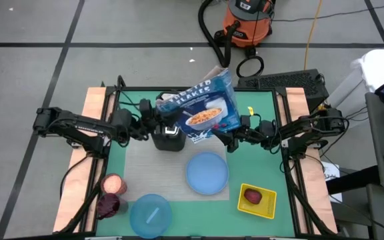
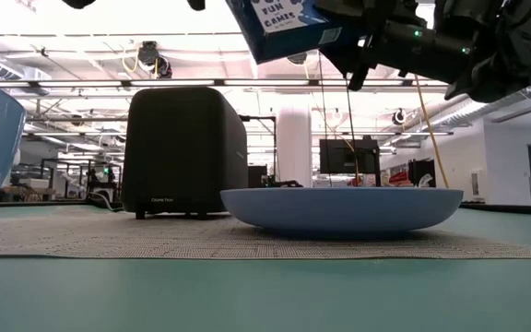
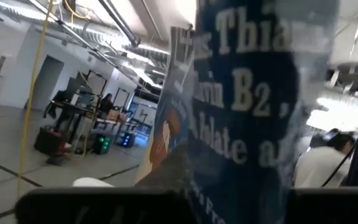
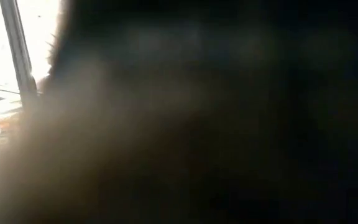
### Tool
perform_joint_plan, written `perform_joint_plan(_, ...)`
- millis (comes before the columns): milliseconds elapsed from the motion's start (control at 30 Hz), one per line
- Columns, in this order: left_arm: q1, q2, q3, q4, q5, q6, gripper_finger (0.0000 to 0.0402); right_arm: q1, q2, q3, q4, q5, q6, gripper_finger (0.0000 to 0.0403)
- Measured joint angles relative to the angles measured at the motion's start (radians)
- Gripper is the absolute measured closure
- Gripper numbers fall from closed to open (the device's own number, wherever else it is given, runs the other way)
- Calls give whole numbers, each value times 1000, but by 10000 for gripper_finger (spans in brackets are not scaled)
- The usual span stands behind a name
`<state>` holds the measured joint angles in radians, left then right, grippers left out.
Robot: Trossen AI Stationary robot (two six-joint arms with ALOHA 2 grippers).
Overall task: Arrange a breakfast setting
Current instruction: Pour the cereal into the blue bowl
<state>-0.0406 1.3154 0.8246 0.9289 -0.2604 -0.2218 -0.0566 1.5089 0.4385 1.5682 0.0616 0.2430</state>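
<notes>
Jaws seemingly around raised cereal box (image 1: 205,107)

Glossy printed cardboard cereal box (image 1: 204,107), matt black toaster (image 2: 184,152) with a smooth casing, smooth satin light-blue plate (image 2: 341,210), grey mat (image 2: 109,235) — rough, woven, nubbly weave, green table surface (image 2: 265,290) smooth and matt, yellow tray (image 1: 267,206) — plain plastic look.
</notes>
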Motion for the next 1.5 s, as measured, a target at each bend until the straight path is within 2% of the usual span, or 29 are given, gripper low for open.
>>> perform_joint_plan(267,0,1,0,-6,0,33,285,0,0,1,2,7,2,118)
perform_joint_plan(500,0,1,0,-5,0,62,251,0,0,2,2,7,3,119)
perform_joint_plan(767,0,-2,0,-38,0,70,247,0,-21,1,2,12,-5,120)
perform_joint_plan(1167,-1,-2,0,-56,3,108,247,0,-160,-70,2,15,-54,147)
perform_joint_plan(1500,0,-2,0,-52,1,112,247,0,-175,-90,2,18,-47,149)
